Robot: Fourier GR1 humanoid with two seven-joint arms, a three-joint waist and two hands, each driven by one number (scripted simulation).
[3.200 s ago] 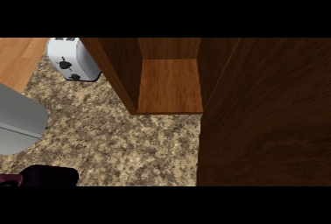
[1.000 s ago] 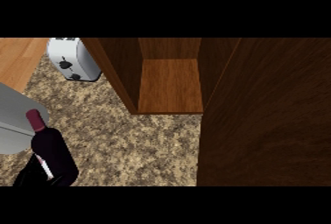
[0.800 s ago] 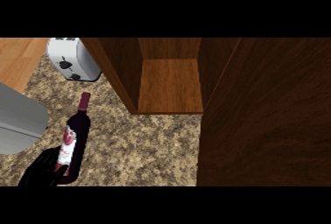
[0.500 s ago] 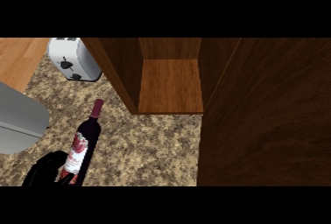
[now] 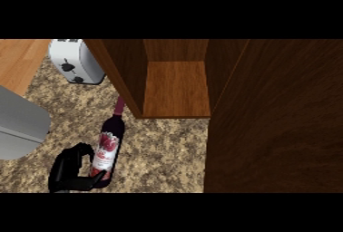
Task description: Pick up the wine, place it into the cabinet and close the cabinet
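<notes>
Left hand (image 5: 70, 170) is curled round the lower body of the wine bottle (image 5: 108, 145), low left over the speckled counter (image 5: 167, 154). The neck points at the open cabinet's (image 5: 175, 90) left wall. The red-white label's (image 5: 105, 149) writing is unreadable.

Open wooden cabinet shelf (image 5: 175, 88): speckled stone counter (image 5: 167, 154) free before it. Obstacles: dark wooden door panel (image 5: 275, 118) at right; white toaster (image 5: 75, 61) rear left; cabinet side wall (image 5: 124, 72) beside neck of dark wine bottle (image 5: 107, 145).

The left hand (image 5: 69, 168) wraps the wine bottle (image 5: 108, 146), its base showing. Bottle's mouth is lost against the cabinet (image 5: 124, 68) side; toaster (image 5: 74, 59) cut off at the top.
</notes>
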